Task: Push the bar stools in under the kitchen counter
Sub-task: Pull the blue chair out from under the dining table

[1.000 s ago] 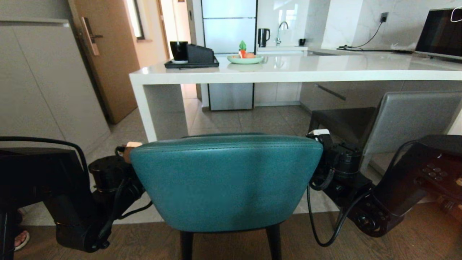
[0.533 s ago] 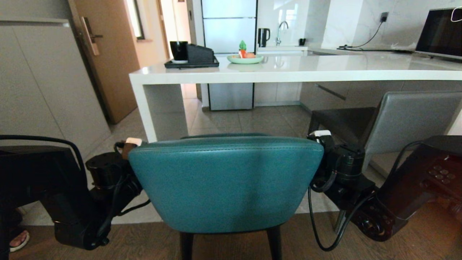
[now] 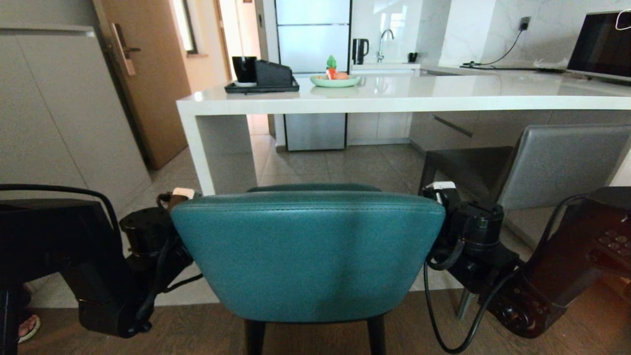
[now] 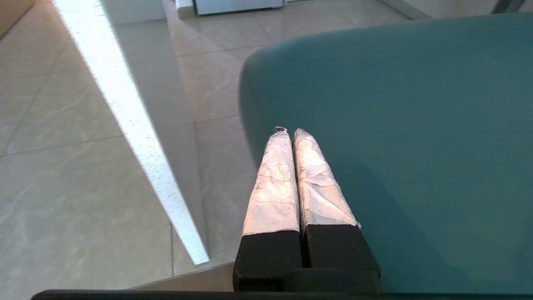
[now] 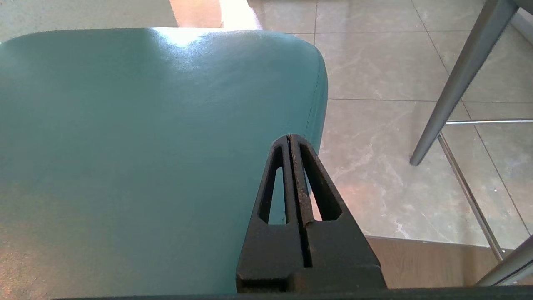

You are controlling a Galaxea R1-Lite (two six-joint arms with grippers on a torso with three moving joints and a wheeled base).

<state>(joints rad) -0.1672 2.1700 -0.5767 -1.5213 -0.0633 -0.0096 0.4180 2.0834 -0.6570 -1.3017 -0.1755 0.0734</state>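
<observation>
So the teal stool (image 3: 308, 256) is right in front of the robot, its curved back facing the camera, standing where the wood floor meets the tile — not tucked under the white surface (image 3: 394, 96) yet, there's a good stretch of tile between them. The left pincer (image 4: 290, 135) is pressed up along the left edge of the backrest, its two taped fingers (image 4: 272, 183) squeezed together with nothing between them. The right pincer (image 5: 290, 139) does the same on the other side, black fingers (image 5: 316, 183) closed flat against each other, right at the backrest's edge.

The grey stool (image 3: 542, 162) sits off to the right, angled, its seat partly under the surface's edge — one of its metal legs shows in the right wrist view.

On the surface there's a black tray (image 3: 261, 88) with a cup, a green plate (image 3: 335, 81) with some toy food, and a laptop (image 3: 599, 44) at the far right. Someone's sandalled foot (image 3: 27, 328) is poking in at the lower left.
</observation>
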